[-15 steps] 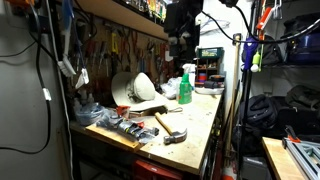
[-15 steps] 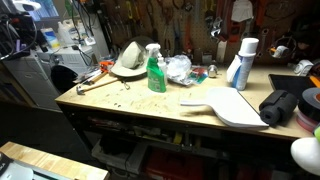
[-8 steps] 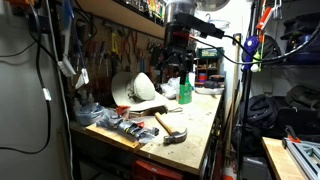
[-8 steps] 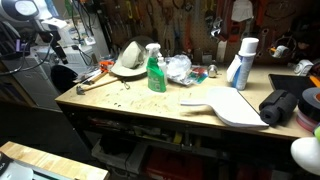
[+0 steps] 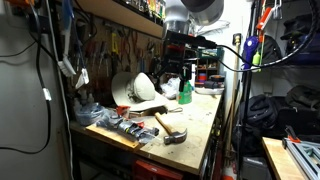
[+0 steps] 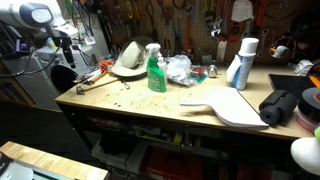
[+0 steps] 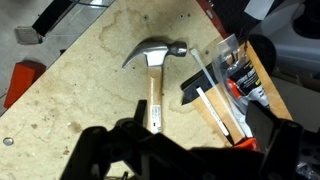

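Observation:
My gripper (image 7: pixel 198 118) hangs high above the workbench with its two dark fingers spread apart and nothing between them. In the wrist view a claw hammer (image 7: pixel 152 72) with a wooden handle lies on the bench below it. Beside the hammer is a packaged tool set (image 7: pixel 236 78). The gripper is well above the bench in both exterior views (image 5: pixel 172 70) (image 6: pixel 66 38). The hammer lies near the bench's end (image 5: pixel 172 129) (image 6: pixel 92 83).
A green spray bottle (image 5: pixel 185 88) (image 6: pixel 156 72) and a light-coloured sun hat (image 5: pixel 135 88) (image 6: pixel 130 57) stand on the wooden bench (image 6: pixel 150 105). A white bottle (image 6: pixel 243 62), a white flat scoop (image 6: pixel 230 105) and a black roll (image 6: pixel 280 105) sit at the far end. Tools hang on the back wall.
The arm has come down and into view above the hammer end of the bench. Objects on the bench have not moved.

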`<state>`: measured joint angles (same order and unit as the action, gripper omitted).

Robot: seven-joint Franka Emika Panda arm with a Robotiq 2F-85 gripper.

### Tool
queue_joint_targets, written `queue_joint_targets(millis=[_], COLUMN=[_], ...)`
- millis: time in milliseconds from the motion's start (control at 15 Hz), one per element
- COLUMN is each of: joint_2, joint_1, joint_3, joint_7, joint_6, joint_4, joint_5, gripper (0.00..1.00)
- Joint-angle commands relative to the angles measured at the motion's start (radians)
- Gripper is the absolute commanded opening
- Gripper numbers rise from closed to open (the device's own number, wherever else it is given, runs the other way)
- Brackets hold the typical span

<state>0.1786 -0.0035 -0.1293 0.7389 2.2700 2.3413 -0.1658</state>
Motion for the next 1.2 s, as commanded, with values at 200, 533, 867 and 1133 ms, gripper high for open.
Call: queue_joint_targets(millis=[200,533,867,1133], joint_2=[-0.021,-0.162,-0.308,-0.416], joint_1=[0.007,-0.013,-0.016,-0.010], joint_3=[0.014,0.070,0.121,0.144], joint_7=[0.021,0.037,0.109,0.192], joint_6=[0.007,-0.020,-0.053,-0.099], joint_4=[-0.018,-0.130,-0.272,-0.400], joint_5=[0.003,-0.040,-0.069,-0.088], gripper=[1.00,1.00,1.00,1.00])
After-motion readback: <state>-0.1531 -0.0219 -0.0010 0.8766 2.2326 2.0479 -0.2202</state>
